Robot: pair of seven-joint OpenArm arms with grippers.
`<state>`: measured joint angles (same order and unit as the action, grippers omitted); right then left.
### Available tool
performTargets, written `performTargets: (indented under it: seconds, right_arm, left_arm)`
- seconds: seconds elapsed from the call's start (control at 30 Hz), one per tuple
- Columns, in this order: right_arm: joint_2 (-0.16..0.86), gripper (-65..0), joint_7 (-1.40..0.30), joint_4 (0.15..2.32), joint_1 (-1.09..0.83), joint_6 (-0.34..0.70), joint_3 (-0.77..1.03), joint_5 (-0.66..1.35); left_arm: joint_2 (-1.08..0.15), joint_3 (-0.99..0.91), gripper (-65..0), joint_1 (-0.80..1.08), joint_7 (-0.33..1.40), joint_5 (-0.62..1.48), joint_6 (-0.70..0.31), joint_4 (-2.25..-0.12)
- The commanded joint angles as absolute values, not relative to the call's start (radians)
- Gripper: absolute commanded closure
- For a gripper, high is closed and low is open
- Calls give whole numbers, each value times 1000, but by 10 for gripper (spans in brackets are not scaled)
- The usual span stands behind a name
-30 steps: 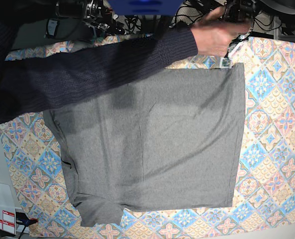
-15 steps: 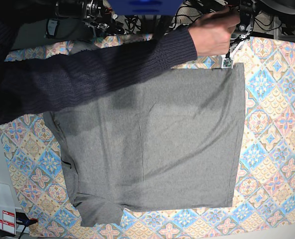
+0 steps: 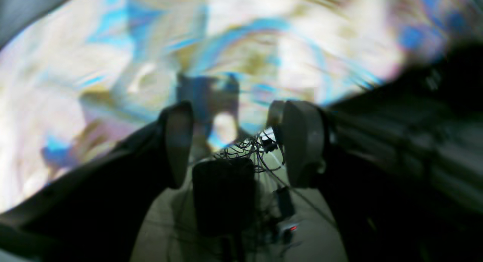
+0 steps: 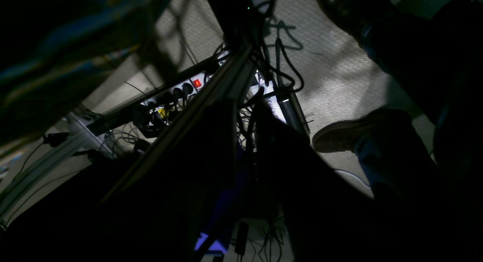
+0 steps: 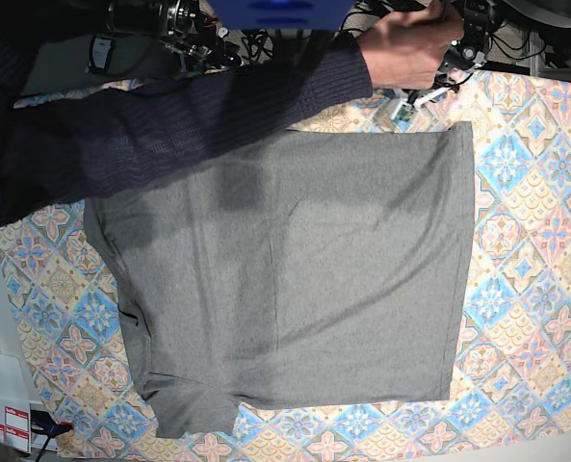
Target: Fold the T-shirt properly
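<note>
The heather-grey T-shirt (image 5: 295,260) lies spread flat on the patterned tablecloth (image 5: 535,241), with a sleeve at the bottom left. My left gripper (image 5: 412,101) hangs just beyond the shirt's top right corner, and a person's hand (image 5: 405,43) holds that arm. In the blurred left wrist view the left gripper (image 3: 237,141) is partly open and empty, its dark grey fingers (image 3: 302,141) partly apart. My right arm (image 5: 174,24) sits at the table's far left edge, away from the shirt. The right wrist view is too dark to show its fingers.
A person's arm in a dark navy knit sleeve (image 5: 169,125) reaches across the far edge of the table and over the shirt's top left. Below the table are a power strip (image 4: 177,92), cables and a person's shoe (image 4: 351,133).
The left gripper has not moved. The navy sleeve has shifted toward the far edge. The shirt has not moved.
</note>
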<state>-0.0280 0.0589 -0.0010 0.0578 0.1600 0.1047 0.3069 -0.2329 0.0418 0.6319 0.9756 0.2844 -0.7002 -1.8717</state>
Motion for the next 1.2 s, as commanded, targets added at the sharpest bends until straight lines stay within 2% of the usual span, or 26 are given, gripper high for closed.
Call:
performTargets:
  seconds: [0.0, 1.17]
  right_arm:
    - [-28, -93, 67, 0, 61, 168, 107, 309]
    - [-28, -93, 67, 0, 61, 168, 107, 309]
  left_arm:
    - [-237, 39, -369, 636, 964, 288, -698, -1890]
    - [-237, 82, -369, 622, 964, 282, -698, -1890]
